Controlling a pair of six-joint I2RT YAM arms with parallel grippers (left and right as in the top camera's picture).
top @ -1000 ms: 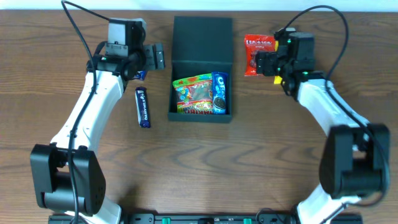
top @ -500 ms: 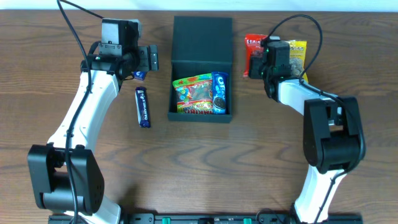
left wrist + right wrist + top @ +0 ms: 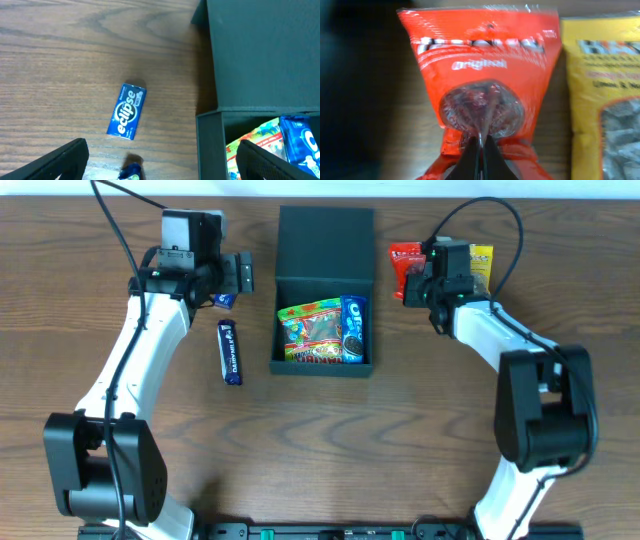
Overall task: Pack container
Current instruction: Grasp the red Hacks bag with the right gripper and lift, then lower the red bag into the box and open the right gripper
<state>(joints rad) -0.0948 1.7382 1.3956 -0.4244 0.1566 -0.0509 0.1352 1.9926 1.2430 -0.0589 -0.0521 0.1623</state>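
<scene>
Your matte teal container [image 3: 326, 240] sits mid-table, flap lid laid back, tray looks nearly full. Your right gripper [image 3: 480, 159] pinches the glossy red packet [image 3: 485, 65] by its crinkled edge, yellow packet [image 3: 607, 85] just beside. Your left gripper [image 3: 165, 160] is spread wide, empty, with open wood table [image 3: 50, 60] around the eclipse box [image 3: 127, 110].

Loads of bare table [image 3: 330, 450] near-side of the container [image 3: 325, 240], easy pass. Left side tighter: blue bar [image 3: 230, 352] and eclipse pack [image 3: 127, 111] lying there. Inside pretty crammed with green bag [image 3: 310, 332] and Oreo pack [image 3: 353, 328]. Right side blocked by red packet [image 3: 402, 262], yellow packet [image 3: 482, 260] just beside.
</scene>
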